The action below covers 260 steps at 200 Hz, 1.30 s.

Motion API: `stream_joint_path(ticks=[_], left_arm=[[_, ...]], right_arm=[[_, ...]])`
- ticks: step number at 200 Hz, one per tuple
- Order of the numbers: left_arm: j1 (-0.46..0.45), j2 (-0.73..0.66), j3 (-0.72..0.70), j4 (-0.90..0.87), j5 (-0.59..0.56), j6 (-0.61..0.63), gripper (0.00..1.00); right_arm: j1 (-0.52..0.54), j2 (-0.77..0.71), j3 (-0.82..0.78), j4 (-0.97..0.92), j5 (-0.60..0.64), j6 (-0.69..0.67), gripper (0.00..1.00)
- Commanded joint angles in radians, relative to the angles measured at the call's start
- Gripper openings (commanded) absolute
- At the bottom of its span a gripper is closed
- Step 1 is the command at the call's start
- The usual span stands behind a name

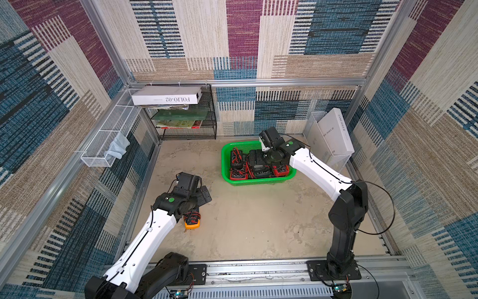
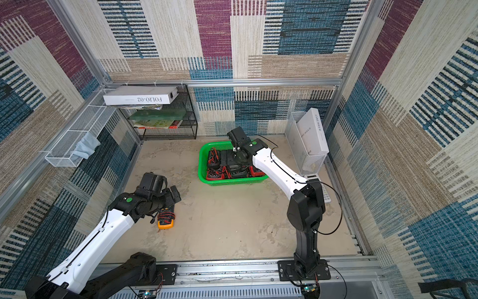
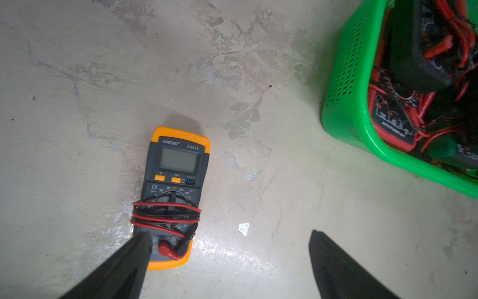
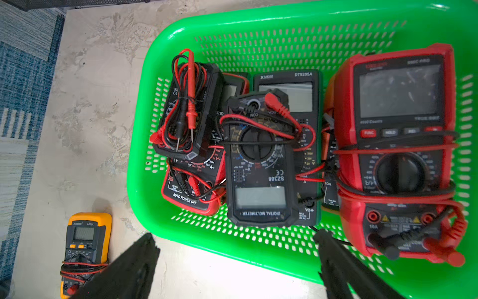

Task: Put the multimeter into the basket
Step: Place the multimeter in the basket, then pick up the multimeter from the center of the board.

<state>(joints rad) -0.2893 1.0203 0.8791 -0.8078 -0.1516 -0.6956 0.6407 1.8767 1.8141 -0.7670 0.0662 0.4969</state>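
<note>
An orange and grey multimeter (image 1: 192,223) (image 2: 165,220) (image 3: 176,181) (image 4: 86,243), with red and black leads wound round it, lies flat on the table at the left. My left gripper (image 3: 229,233) (image 1: 203,198) hovers over it, open, nothing between the fingers. In the left wrist view one finger overlaps the meter's lower end. The bright green basket (image 1: 225,165) (image 2: 202,165) (image 3: 346,77) (image 4: 284,33) stands at the back centre-right and holds several other multimeters. My right gripper (image 4: 235,234) (image 1: 257,161) hangs open above the basket, holding nothing.
A black mesh shelf rack (image 1: 204,121) with books stands at the back left, a white box (image 1: 165,96) on top. A white wire tray (image 1: 103,134) with a cloth (image 1: 119,148) hangs on the left wall. A white file holder (image 1: 333,137) stands at the back right.
</note>
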Motion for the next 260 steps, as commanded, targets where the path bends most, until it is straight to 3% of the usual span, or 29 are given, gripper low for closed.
stream_joint_path(ticks=[1, 63, 111, 177, 260], left_arm=[[0.016, -0.002, -0.029, 0.016, -0.048, 0.004, 1.0], [0.095, 0.03, -0.093, 0.041, -0.045, 0.011, 1.0], [0.146, 0.043, -0.141, 0.076, -0.02, 0.021, 1.0], [0.156, 0.105, -0.15, 0.078, 0.006, 0.056, 1.0], [0.156, 0.224, -0.151, 0.085, 0.041, 0.043, 1.0]], right_arm=[[0.014, -0.057, -0.049, 0.054, -0.007, 0.012, 1.0], [0.121, -0.266, -0.335, 0.208, 0.003, 0.097, 1.0], [0.227, -0.325, -0.466, 0.251, 0.055, 0.164, 1.0], [0.315, -0.326, -0.53, 0.29, 0.084, 0.227, 1.0], [0.337, -0.329, -0.533, 0.289, 0.101, 0.243, 1.0]])
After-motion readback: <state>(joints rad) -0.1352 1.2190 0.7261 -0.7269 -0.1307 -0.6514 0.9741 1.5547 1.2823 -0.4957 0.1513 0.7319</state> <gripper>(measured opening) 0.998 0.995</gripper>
